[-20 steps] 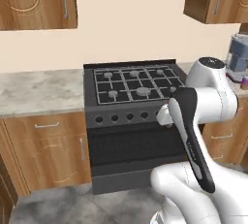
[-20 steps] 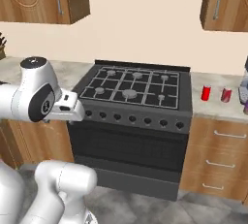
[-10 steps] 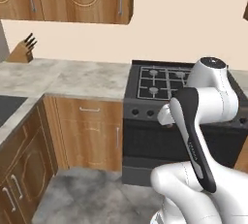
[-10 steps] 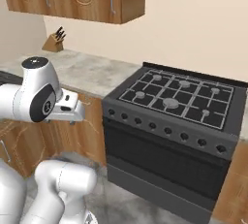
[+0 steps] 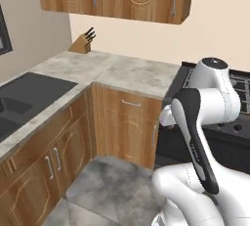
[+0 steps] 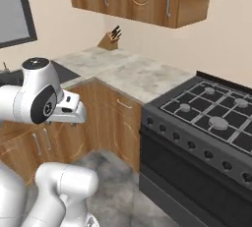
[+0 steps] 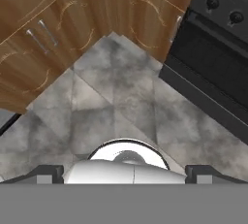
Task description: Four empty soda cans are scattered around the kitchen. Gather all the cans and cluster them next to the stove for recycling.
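The soda cans are out of view. The stove, a black gas range (image 6: pixel 209 123) with grey burners and a row of knobs, fills the right of the right base view. Its left edge shows behind my arm in the left base view (image 5: pixel 240 89), and its oven door and two knobs lie at the upper right of the hand view (image 7: pixel 213 53). My gripper (image 7: pixel 126 173) points down at the floor beside the stove's front. It is open, with nothing between its fingers.
An L-shaped stone counter (image 5: pixel 122 71) wraps the corner left of the stove, over wooden cabinet doors (image 5: pixel 129 122). A knife block (image 5: pixel 81 44) stands at the back wall, and a dark sink (image 5: pixel 24 93) lies on the left run. Grey tiled floor (image 7: pixel 116 106) lies below the hand.
The base has turned left, so the whole picture has shifted. The stove slid to the right edge, the corner counter and sink came into view, and the cans right of the stove left the frame.
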